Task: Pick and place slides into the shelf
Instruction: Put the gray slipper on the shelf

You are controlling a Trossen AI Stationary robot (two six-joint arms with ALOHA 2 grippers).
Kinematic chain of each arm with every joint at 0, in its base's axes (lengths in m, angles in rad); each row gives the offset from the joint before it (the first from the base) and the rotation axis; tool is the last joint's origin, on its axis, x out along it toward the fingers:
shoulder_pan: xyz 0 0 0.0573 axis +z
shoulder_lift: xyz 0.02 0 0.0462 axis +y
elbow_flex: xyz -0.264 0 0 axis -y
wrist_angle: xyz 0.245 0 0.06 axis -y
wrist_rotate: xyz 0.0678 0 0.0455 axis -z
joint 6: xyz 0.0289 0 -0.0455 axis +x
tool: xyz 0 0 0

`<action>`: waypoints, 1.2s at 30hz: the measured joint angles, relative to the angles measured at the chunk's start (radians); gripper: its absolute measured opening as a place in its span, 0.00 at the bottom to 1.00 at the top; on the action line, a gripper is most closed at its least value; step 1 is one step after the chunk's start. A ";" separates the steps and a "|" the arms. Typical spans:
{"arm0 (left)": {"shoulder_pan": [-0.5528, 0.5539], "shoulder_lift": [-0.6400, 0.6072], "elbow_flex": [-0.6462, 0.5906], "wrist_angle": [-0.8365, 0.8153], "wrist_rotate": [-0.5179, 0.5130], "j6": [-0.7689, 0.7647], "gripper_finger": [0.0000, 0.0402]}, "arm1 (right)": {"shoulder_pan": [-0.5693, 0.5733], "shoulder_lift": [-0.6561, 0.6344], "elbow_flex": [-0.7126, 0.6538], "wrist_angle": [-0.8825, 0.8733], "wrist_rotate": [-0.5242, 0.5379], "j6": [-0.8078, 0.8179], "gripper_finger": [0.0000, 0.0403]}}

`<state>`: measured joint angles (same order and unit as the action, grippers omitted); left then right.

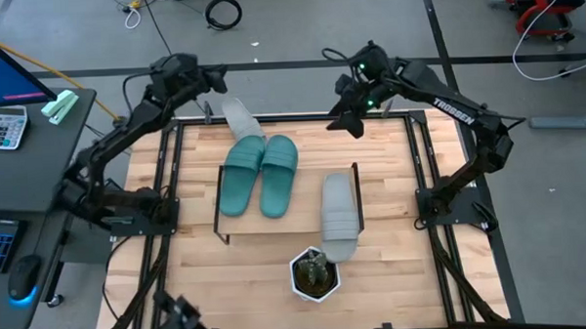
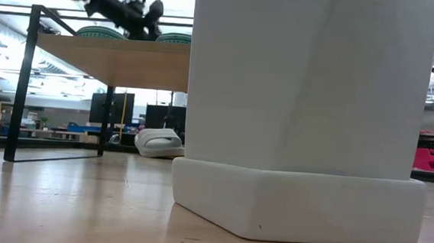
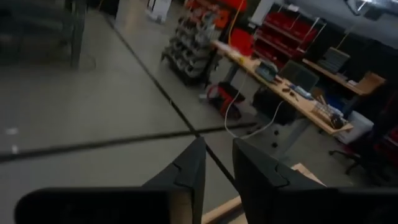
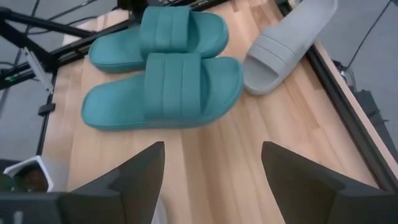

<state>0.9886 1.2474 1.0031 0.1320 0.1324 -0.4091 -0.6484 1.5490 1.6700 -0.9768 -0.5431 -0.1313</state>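
The teal-green pair point(image 1: 259, 173) point(image 4: 161, 74) lies side by side, soles down, on the shelf point(image 1: 307, 198) point(image 2: 121, 61). One grey slide point(image 1: 341, 217) lies on the shelf's right end, its near end reaching past the board toward the pot. The other grey slide point(image 1: 243, 119) point(image 4: 286, 43) point(image 2: 160, 142) rests on the table behind the shelf, at the far edge. My left gripper point(image 1: 212, 84) point(image 3: 217, 165) hovers above that far edge, open by a narrow gap, facing the room. My right gripper point(image 1: 355, 118) point(image 4: 211, 162) hangs wide open above the table's far right, looking at the teal pair.
A white pot with a small plant point(image 1: 314, 273) point(image 2: 302, 104) stands at the near edge, just in front of the shelf, and fills most of the low view. Black frame rails point(image 1: 417, 160) run along the table's sides. A desk with a calculator point(image 1: 3, 126) stands left of the table.
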 joint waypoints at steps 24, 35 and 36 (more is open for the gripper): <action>0.113 0.362 0.000 0.042 0.213 -0.077 0.59 | -0.001 0.000 -0.008 -0.003 0.021 0.080 0.68; 0.141 0.377 0.000 0.015 0.057 0.064 0.62 | -0.001 0.000 -0.008 -0.003 0.020 0.115 0.68; 0.147 0.378 0.000 0.004 0.058 0.076 0.61 | -0.001 0.000 -0.008 -0.003 0.020 0.115 0.68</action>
<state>1.1361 1.6251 1.0033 0.1361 0.1900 -0.3336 -0.6495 1.5490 1.6615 -0.9794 -0.5232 -0.0162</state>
